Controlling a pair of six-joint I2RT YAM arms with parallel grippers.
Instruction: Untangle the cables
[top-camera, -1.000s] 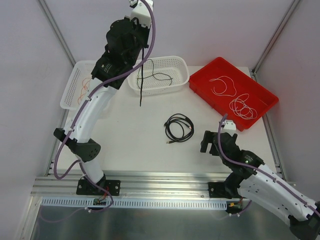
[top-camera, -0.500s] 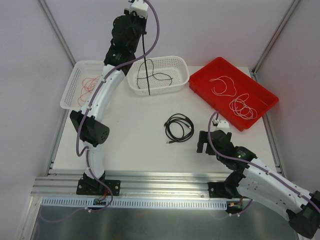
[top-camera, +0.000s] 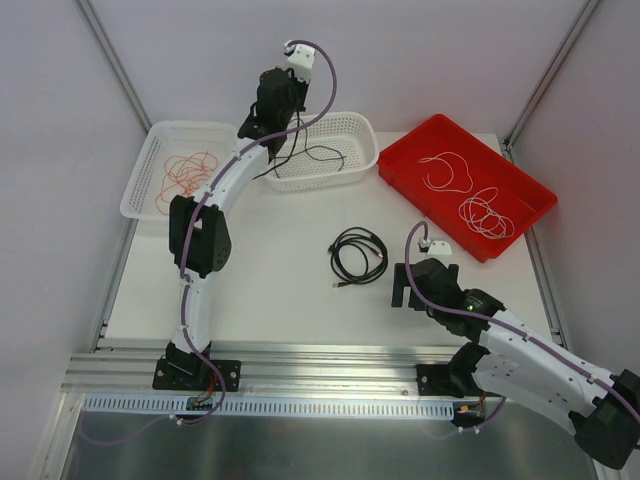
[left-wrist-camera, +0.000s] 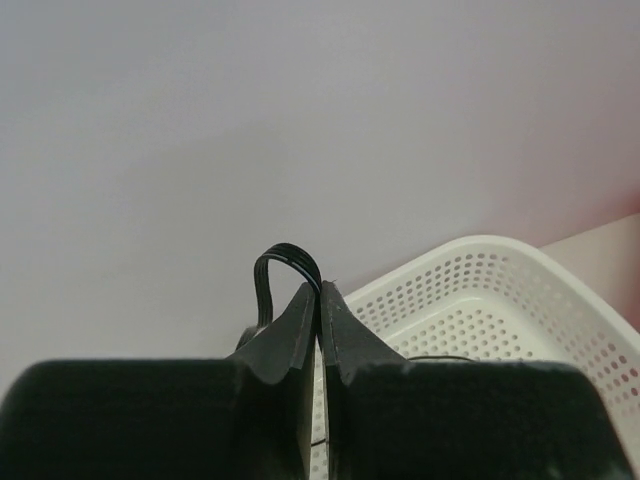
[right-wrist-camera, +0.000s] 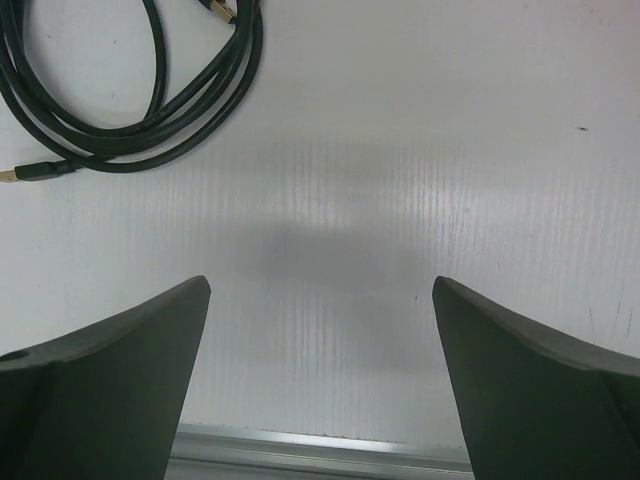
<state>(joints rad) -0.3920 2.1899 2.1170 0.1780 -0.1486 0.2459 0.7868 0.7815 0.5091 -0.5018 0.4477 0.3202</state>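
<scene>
My left gripper reaches over the back of the table, shut on a thin black cable that loops above its closed tips. That cable trails down into the middle white basket, where more black cable lies. Red-orange cables sit in the left white basket. White cables lie in the red tray. A coiled thicker black cable rests on the table centre. My right gripper hovers just right of that coil, open and holding nothing.
The metal rail runs along the near table edge, below the right gripper. The white basket's perforated wall shows right of the left fingers. Frame posts stand at the back corners.
The left arm has stretched out and back over the middle basket, carrying the hanging black cable down into it. The right gripper has shifted slightly left toward the coil, still open.
</scene>
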